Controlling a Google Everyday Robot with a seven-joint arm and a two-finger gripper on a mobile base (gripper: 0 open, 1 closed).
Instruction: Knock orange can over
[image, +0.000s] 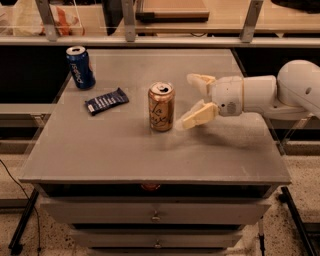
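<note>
The orange can (161, 107) stands upright near the middle of the grey table (150, 150), with dark lettering on its side and a silver top. My gripper (192, 100) reaches in from the right on a white arm and is open, its two cream fingers (199, 115) spread apart. The fingertips sit just right of the can, a small gap away, one above and behind, one lower and nearer.
A blue can (80, 67) stands upright at the table's back left. A dark blue snack wrapper (106, 101) lies flat left of the orange can. Shelving with metal posts runs behind the table. Drawers sit under the table front.
</note>
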